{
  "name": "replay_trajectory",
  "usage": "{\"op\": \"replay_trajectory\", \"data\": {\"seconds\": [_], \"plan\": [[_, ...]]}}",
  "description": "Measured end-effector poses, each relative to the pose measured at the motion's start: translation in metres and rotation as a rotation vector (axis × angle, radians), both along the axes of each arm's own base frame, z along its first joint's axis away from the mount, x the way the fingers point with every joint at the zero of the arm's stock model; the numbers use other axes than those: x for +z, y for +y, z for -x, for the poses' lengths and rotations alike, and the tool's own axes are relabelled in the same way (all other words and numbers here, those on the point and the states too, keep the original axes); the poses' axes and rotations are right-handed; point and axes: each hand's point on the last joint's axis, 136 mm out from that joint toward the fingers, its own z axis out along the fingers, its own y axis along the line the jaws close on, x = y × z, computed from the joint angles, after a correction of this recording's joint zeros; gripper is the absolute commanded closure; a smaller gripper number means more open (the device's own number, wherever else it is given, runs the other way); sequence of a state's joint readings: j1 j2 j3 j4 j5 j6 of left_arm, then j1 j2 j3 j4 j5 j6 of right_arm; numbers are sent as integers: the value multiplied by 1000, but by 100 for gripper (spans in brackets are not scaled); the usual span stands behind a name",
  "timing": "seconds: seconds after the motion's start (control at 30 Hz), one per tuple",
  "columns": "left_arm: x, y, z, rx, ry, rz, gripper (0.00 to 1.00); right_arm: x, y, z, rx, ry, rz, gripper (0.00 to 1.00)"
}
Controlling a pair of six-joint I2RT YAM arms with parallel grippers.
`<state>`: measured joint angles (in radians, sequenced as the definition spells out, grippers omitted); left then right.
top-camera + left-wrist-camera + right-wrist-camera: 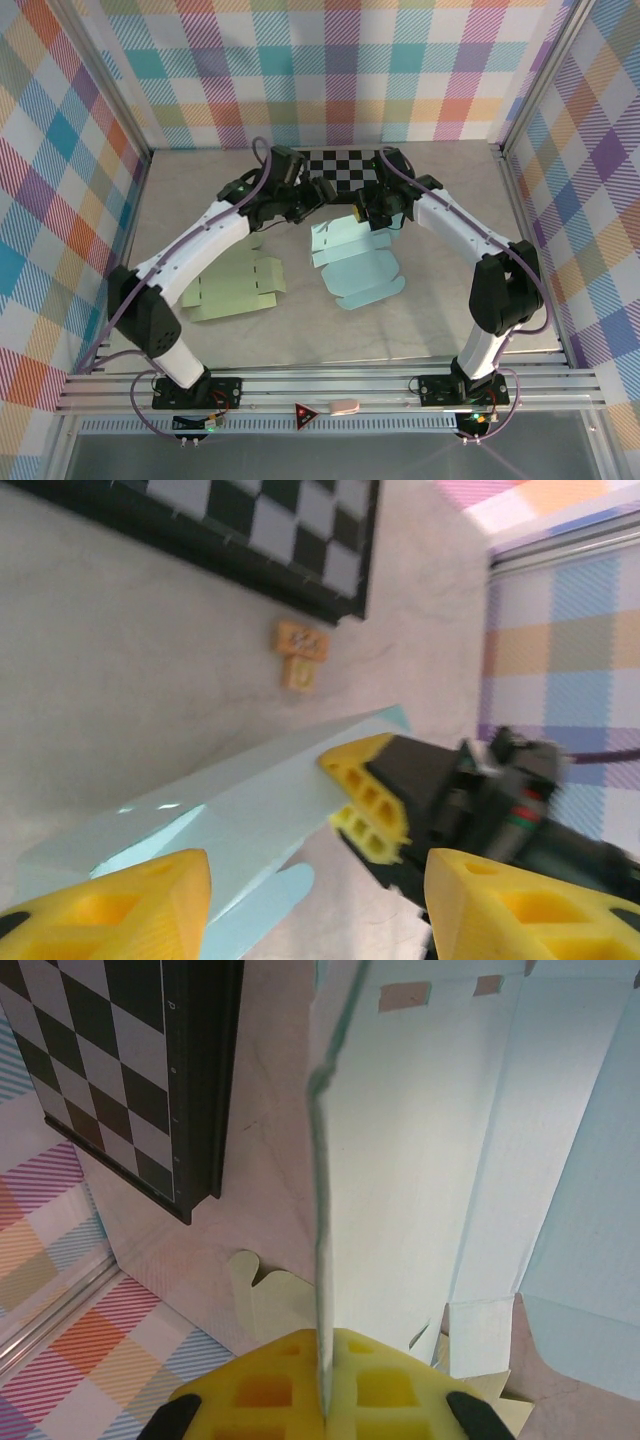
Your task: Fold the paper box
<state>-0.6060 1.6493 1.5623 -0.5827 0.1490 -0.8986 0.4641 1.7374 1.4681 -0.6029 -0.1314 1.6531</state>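
Pale-blue and mostly flat, the box [355, 265] lies mid-bench with 1 far panel lifted upright. Right fingers [365, 1392] are pinched tight on that panel's edge. Left fingers [320, 192] are wide and hold nothing, just beside the panel on the side toward the far edge. Step looks like raising the 1st wall. Next move probably needs the left fingers to press the crease while the right fingers hold the panel. No walls are closed yet and nothing is inside. A green blank [235, 285] lies flat toward the left edge.
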Motion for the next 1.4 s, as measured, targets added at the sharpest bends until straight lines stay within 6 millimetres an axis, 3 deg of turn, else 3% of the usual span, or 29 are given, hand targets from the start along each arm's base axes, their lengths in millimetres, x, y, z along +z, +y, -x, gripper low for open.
{"op": "replay_trajectory", "data": {"seconds": [0.1,0.27,0.5,0.8,1.0,1.1,1.4], "plan": [[-19,-3,5,9,85,8,41,0,0,0,-5,3,-3,100],[-20,-9,11,20,140,59,40,1,0,-1,-9,1,-7,100],[-37,-15,21,37,213,89,39,1,1,-2,-8,-3,-10,100],[-27,-34,17,29,187,158,41,-5,2,0,-6,4,-18,100],[-40,-43,9,34,206,164,46,-9,-1,4,-19,14,-16,100],[-46,-44,8,36,216,156,45,-10,-3,3,-27,18,-17,100],[-34,-36,1,58,190,166,41,-7,-4,2,-33,8,-26,100]]}}
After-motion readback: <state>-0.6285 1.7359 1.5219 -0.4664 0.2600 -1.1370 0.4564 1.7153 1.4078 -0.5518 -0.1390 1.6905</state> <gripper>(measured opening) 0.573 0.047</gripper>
